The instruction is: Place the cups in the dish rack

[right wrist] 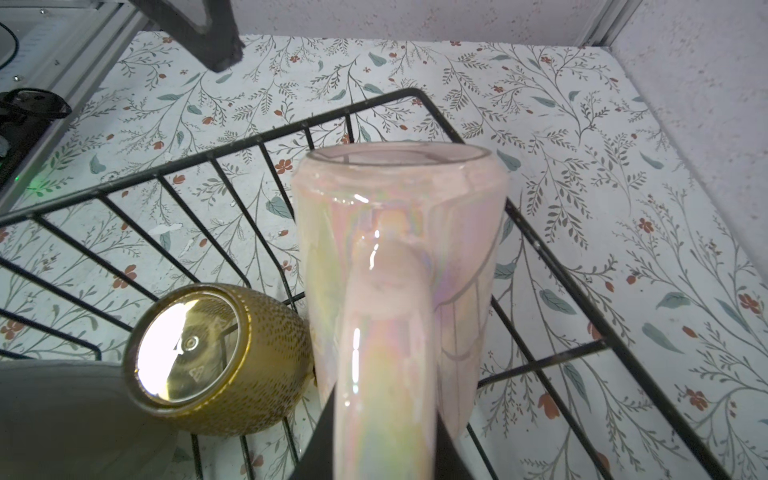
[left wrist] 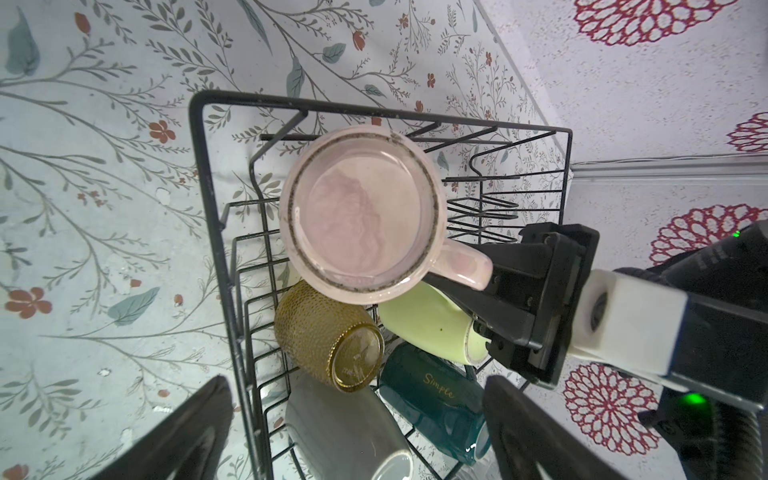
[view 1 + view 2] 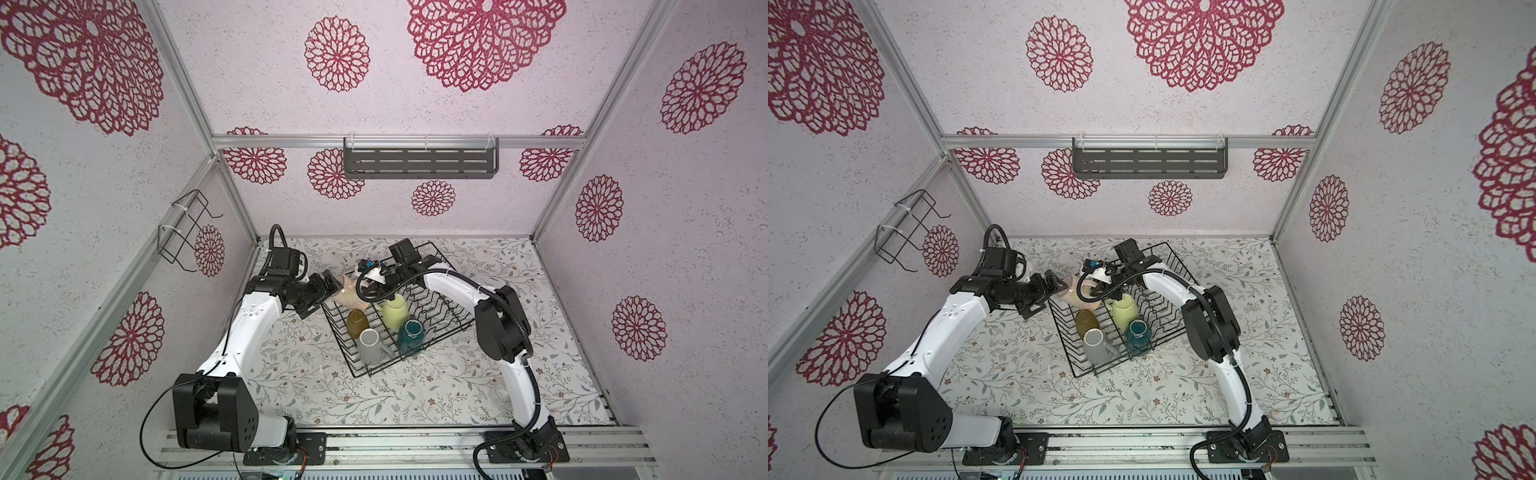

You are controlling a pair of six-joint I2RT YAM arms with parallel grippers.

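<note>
The large pink mug (image 1: 399, 199) fills the middle of the view, its pearly glaze shimmering green and lilac, and its handle points straight at the camera. The right gripper (image 1: 386, 461) is clamped on that handle, with 2 dark fingers (image 1: 322, 449) showing on either side of it. The mug hangs over a corner of the dish rack (image 1: 257, 139). The amber glass tumbler (image 1: 232, 353) lies on its side in the rack, its shiny base facing the camera, just beside the pink mug. The light grey mug (image 1: 62, 415) fills the near corner, next to the tumbler. The floral table (image 1: 623, 166) spreads beneath. Beyond the rack, the left gripper's dark finger (image 1: 208, 41) hangs above the table.
</note>
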